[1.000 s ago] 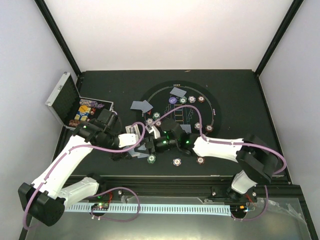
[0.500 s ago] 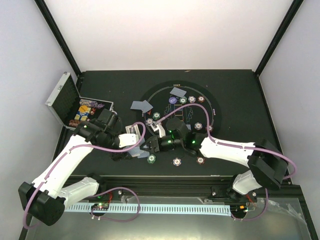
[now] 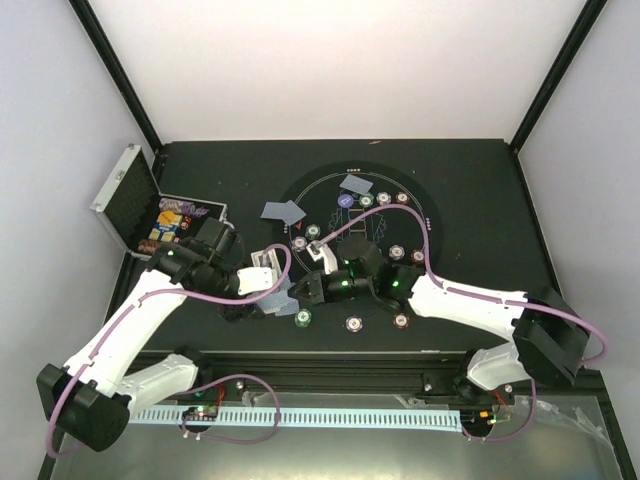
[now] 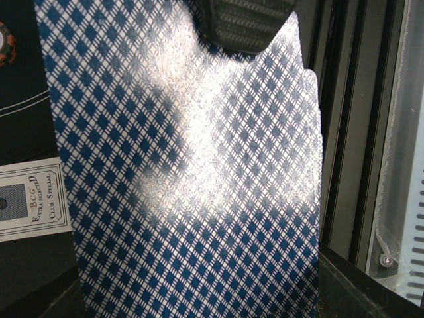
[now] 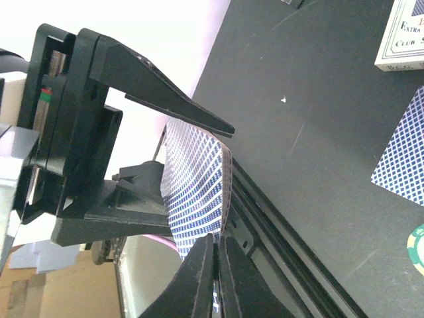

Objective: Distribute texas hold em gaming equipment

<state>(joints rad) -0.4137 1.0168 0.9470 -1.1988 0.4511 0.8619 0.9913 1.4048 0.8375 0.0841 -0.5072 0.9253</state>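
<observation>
My left gripper (image 3: 268, 298) is shut on a stack of blue-checked playing cards (image 3: 284, 302), held on edge near the table's front edge. The card back fills the left wrist view (image 4: 185, 172). My right gripper (image 3: 302, 291) meets it from the right and is shut on the edge of a card. In the right wrist view its fingertips (image 5: 207, 255) pinch the bowed cards (image 5: 195, 172) between the left gripper's black fingers (image 5: 165, 99). Striped poker chips (image 3: 303, 318) lie on the mat, with a purple button (image 3: 345, 200), a red triangle marker (image 3: 298, 229) and loose cards (image 3: 283, 211).
The open silver case (image 3: 130, 195) holding more chips (image 3: 170, 222) stands at the left. A white card box (image 3: 262, 260) lies beside the left gripper. The round black mat (image 3: 430, 215) covers the middle. The table's metal front rail (image 4: 351, 132) runs just in front of the cards.
The right arm's elbow and wrist have swung to the right while its gripper stays at the cards. The left arm has held still.
</observation>
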